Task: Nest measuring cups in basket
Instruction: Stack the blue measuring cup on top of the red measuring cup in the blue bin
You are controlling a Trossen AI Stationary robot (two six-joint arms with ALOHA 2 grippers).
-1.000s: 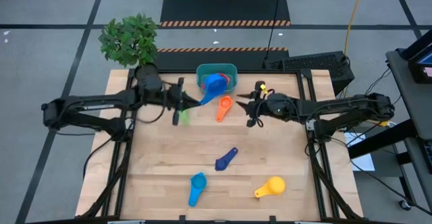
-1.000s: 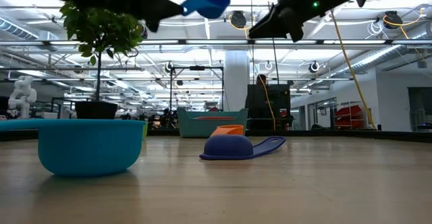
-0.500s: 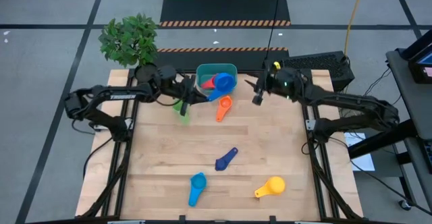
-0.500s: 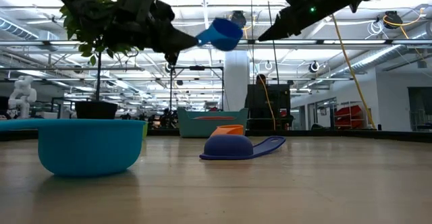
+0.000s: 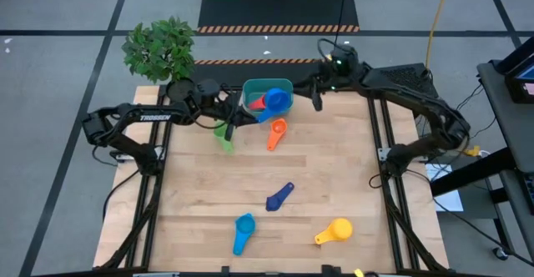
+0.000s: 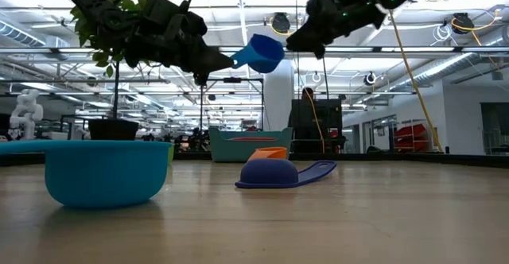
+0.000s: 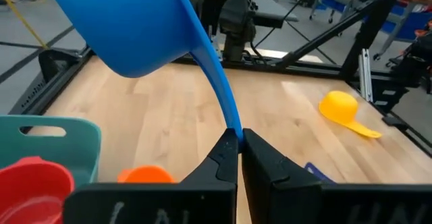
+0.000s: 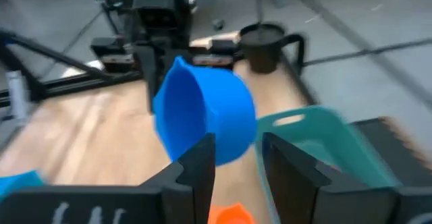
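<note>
Currently, status by item:
Left gripper (image 7: pixel 238 137): fingers pinched fully together on the thin flat handle of a blue cup (image 5: pixel 278 101); round glossy bowl held in the air over the basket's right part.
Right gripper (image 5: pixel 317 100): raised beside the basket's right end, fingers (image 8: pixel 199 162) parted by a narrow gap, nothing between them.
Basket (image 5: pixel 254 87): teal plastic tub, rectangular with rounded corners, at the table's far edge; slot handle in one end wall.
Red cup (image 5: pixel 258 103): inside the basket.
Orange cup (image 5: pixel 276 132): on the wood, just beside the basket's near right corner.
Green cup (image 5: pixel 224 135): on the table under the left arm.
Dark blue cup (image 5: pixel 279 197): rim down near table centre.
Light blue cup (image 5: pixel 243 231): near the front edge.
Yellow cup (image 5: pixel 335 230): front right, well apart from the basket.
Table (image 5: pixel 334 168): pale wooden planks.
</note>
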